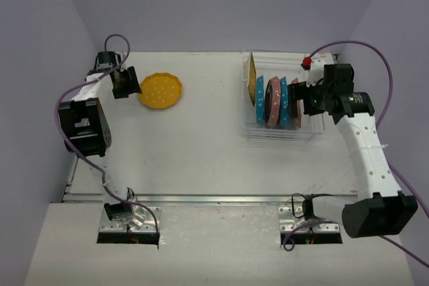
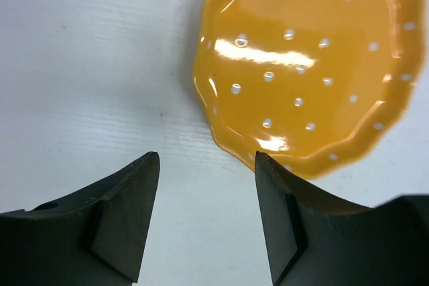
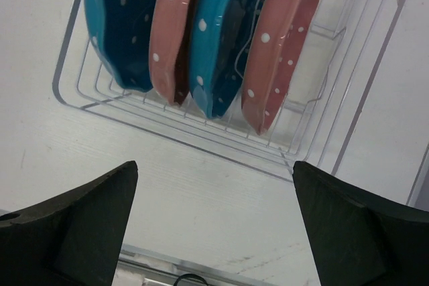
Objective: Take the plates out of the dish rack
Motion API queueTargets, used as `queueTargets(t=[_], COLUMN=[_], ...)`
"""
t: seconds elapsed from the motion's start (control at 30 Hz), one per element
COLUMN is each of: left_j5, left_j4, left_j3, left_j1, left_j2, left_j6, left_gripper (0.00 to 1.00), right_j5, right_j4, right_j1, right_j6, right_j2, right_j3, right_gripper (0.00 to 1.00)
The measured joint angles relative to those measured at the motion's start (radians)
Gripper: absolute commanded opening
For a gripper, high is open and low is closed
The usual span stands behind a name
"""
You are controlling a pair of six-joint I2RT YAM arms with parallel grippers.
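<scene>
A yellow-orange dotted plate (image 1: 161, 90) (image 2: 308, 65) lies flat on the table at the back left. My left gripper (image 1: 127, 84) (image 2: 204, 155) stands open just left of it, with only bare table between its fingers; one fingertip (image 2: 265, 165) overlaps the plate's near rim. The clear dish rack (image 1: 278, 132) (image 3: 201, 140) sits at the back right. Upright in it are a teal plate (image 1: 260, 100) (image 3: 117, 25), a pink plate (image 1: 273, 102) (image 3: 171, 25), another teal plate (image 3: 214, 38) and another pink plate (image 3: 281, 51); a yellow plate (image 1: 252, 75) leans at the rack's far end. My right gripper (image 1: 305, 102) (image 3: 214, 165) hangs wide open over the rack's right part, holding nothing.
A small red cap (image 1: 307, 63) sits on my right arm's wrist. Lilac walls close in on the table at the left, back and right. Purple cables (image 1: 67, 135) trail from both arms.
</scene>
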Motion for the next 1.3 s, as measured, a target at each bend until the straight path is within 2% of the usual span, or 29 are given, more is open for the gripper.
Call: queueTargets(t=[0.27, 0.43, 0.6, 0.87, 1.0, 1.1, 1.3], left_j5=[0.014, 0.021, 0.024, 0.018, 0.018, 0.018, 0.018], left_j4=[0.003, 0.002, -0.023, -0.059, -0.059, -0.06, -0.059], left_j3=[-0.043, -0.109, -0.143, -0.166, -0.176, -0.183, -0.195], left_j1=[-0.024, -0.096, -0.149, -0.15, -0.15, -0.15, -0.15], left_j2=[-0.414, -0.613, -0.665, -0.663, -0.663, -0.663, -0.661], left_j6=[0.073, 0.112, 0.128, 0.133, 0.133, 0.132, 0.132], left_gripper=[0.61, 0.65, 0.66, 0.66, 0.66, 0.66, 0.66], right_j5=[-0.025, 0.003, 0.017, 0.009, 0.006, -0.003, -0.032], right_j4=[-0.007, 0.014, 0.057, 0.12, 0.154, 0.174, 0.185], right_j1=[-0.067, -0.104, -0.107, -0.107, -0.105, -0.103, -0.097], right_j6=[0.012, -0.007, -0.032, -0.04, -0.035, -0.023, 0.026], right_j2=[0.133, 0.211, 0.272, 0.374, 0.425, 0.453, 0.461], right_j3=[0.053, 0.079, 0.091, 0.093, 0.093, 0.088, 0.078], right_gripper=[0.69, 0.64, 0.62, 0.61, 0.58, 0.47, 0.11])
